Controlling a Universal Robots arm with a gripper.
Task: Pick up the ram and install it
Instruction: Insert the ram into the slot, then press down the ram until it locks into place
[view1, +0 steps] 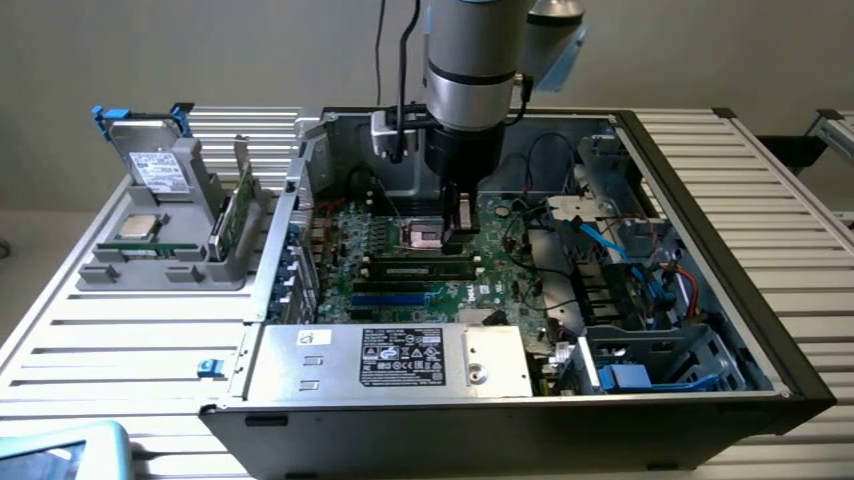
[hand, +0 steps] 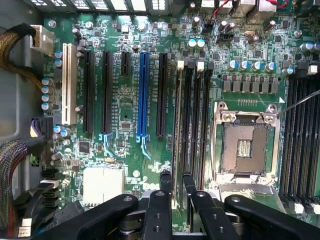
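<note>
The ram (hand: 176, 125) appears edge-on as a thin, long strip, standing along the first of the black memory slots (hand: 192, 120) on the large green motherboard (hand: 125, 150). My gripper (hand: 177, 184) is part open around the ram near one end, with a black finger (hand: 165, 182) on each side of it. In the exterior view the gripper (view1: 461, 232) hangs low inside the open computer case (view1: 694, 200), just above the memory slots (view1: 424, 266) and beside the processor socket (view1: 424, 236).
The open processor socket (hand: 245, 145) lies right beside the slots, and the black and blue expansion slots (hand: 143, 95) lie on the other side. Cables (view1: 627, 250) and a drive cage crowd the exterior view's right. A grey holder (view1: 147, 270) outside the case carries a processor chip (view1: 138, 225) and a green card (view1: 234, 215).
</note>
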